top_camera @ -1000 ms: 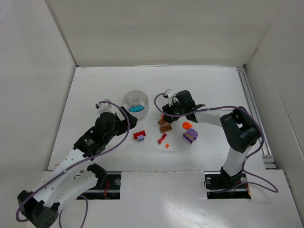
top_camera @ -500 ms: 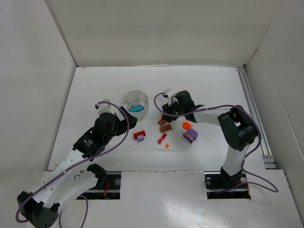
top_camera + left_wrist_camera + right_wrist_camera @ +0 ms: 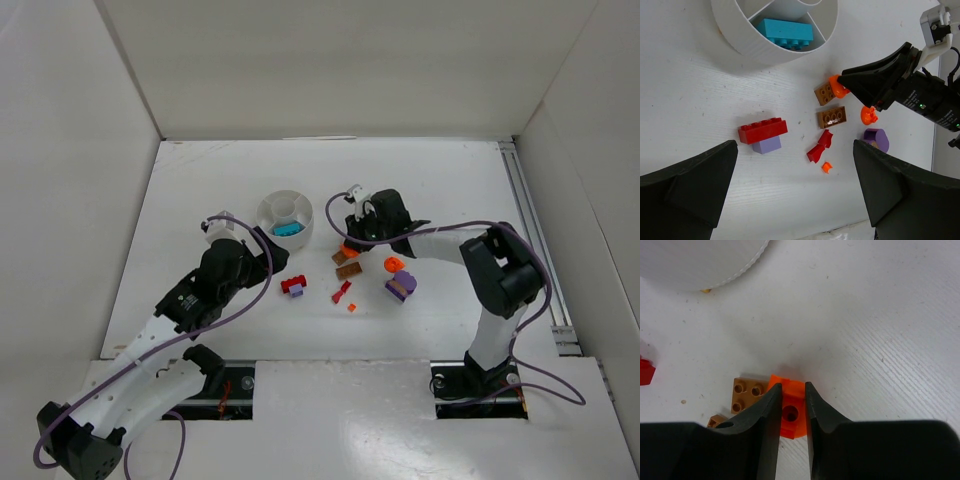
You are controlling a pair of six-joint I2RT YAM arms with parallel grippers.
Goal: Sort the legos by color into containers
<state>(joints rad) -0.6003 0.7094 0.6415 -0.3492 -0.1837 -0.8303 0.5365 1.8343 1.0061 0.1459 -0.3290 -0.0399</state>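
1 orange lego [image 3: 792, 424] sits clenched between the right jaws, just beside a tan lego [image 3: 747, 394]

The right tool [image 3: 791, 391] has shifted slightly, its wrist swinging a touch to the right in the top view. With that shift the orange brick [image 3: 790, 416] pinched between its fingertips shows more plainly from above than a second ago, when the tool's body covered most of it. The brick sits just beside the upper tan brick [image 3: 747, 395].
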